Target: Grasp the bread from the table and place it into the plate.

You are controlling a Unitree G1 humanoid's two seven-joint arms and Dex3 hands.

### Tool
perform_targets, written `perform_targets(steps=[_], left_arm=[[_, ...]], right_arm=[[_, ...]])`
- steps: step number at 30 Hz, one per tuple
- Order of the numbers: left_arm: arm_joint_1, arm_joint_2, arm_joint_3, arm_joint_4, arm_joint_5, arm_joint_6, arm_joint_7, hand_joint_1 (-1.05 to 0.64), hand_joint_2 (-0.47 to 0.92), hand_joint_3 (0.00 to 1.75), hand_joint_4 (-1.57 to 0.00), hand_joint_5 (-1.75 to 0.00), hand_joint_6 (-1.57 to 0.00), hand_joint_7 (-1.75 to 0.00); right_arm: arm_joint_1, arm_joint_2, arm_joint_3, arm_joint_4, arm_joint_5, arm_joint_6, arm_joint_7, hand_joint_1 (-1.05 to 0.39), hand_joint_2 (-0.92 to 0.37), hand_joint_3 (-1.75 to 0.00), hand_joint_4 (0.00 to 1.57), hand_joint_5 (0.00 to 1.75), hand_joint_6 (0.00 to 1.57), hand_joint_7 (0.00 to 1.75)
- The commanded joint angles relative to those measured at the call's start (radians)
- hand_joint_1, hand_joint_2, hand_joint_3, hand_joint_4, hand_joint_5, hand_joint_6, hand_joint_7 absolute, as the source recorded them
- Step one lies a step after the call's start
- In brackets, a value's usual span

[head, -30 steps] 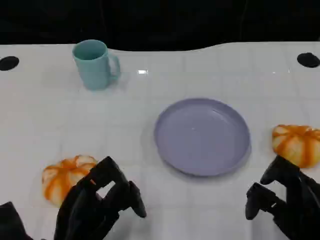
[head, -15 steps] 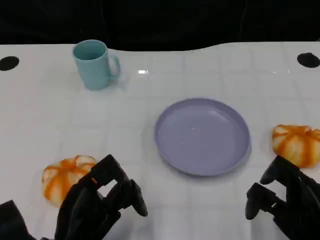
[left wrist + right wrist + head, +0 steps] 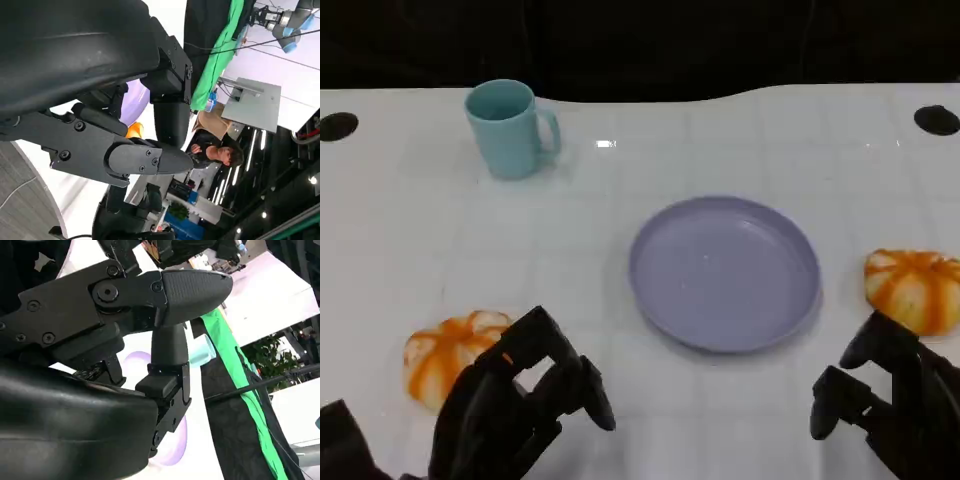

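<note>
A: What could go wrong from here?

B: Two orange-and-white breads are seen on the tabletop (image 3: 650, 420); the left bread (image 3: 445, 352) lies at the near left, partly covered by the left hand (image 3: 515, 405); the right bread (image 3: 912, 287) lies near the right edge, just beyond the right hand (image 3: 880, 405). A rounded, lobed loaf could be nudged aside rather than enclosed if the fingers are brought down off-centre; a slip is judged likely if it is pinched by its crown only.

A: And the hands?

B: Nothing is held by either; both are seen nearly shut, fingers curled in, hovering low over the near tabletop.

A: Is the target free?

B: The lilac plate (image 3: 724, 272) is seen bare, between the two breads and well apart from each; the teal mug (image 3: 510, 128) stands at the far left, out of any likely path; a bread released too early could be caught on the plate's rim and rolled off.
</note>
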Motion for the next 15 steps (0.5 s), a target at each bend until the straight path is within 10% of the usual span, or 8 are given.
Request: perform_targets(steps=[1,15], left_arm=[[0.010,0.013,0.007,-0.027,0.019,-0.016,0.022,-0.59,0.92,0.28,-0.60,-1.72,-0.55,-1.33],[-0.015,0.200,-0.012,-0.132,0.307,-0.170,0.057,-0.65,0.92,0.24,-0.44,-1.00,-0.63,-0.16]], right_arm=[[0.005,-0.012,-0.007,-0.019,0.000,0.011,-0.008,-0.58,-0.92,-0.36,0.76,1.75,0.59,1.59],[0.017,-0.008,0.006,-0.039,-0.011,0.007,-0.017,-0.57,-0.92,-0.37,0.75,1.75,0.59,1.60]])
